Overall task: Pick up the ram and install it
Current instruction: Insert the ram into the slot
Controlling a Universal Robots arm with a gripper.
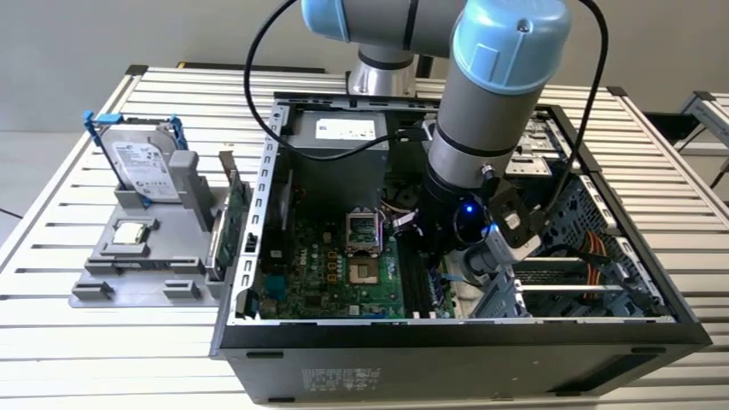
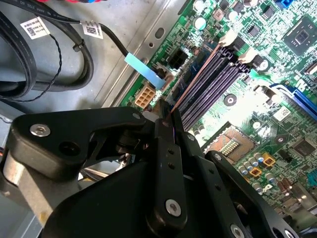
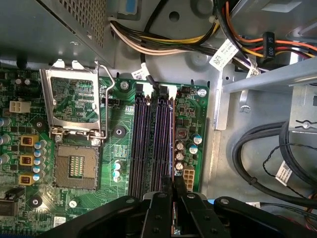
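1. On the exterior view's left, a grey holder [image 1: 137, 256] stands on the slatted tabletop [image 1: 68, 342]. A silver hard drive [image 1: 146, 169] in a blue-tabbed frame stands upright in it, and a small square chip [image 1: 132, 231] lies flat in a recess nearer the camera.
2. Just right of the holder, a large green card [image 1: 236, 224] stands on edge against the outside of the computer case [image 1: 456, 359].
3. The case lies open on the tabletop, its motherboard [image 1: 330, 273] facing up with the empty processor socket [image 1: 366, 275] near the middle. Bundled cables [image 3: 163, 44] and a power supply [image 1: 341, 132] sit at the far end.
4. The gripper [image 3: 172, 191] is lowered inside the case, over the long memory slots [image 3: 148, 139].
5. The ram [image 3: 172, 144] is seen edge-on in both wrist views, a thin stick standing upright along the slot nearest the board's edge. Its near end lies between the jaws, which are clenched on it. I cannot tell whether it is fully seated in the slot.
6. On the exterior view's right, the drive bay [image 1: 569, 282] holds orange and yellow wires [image 1: 609, 256].
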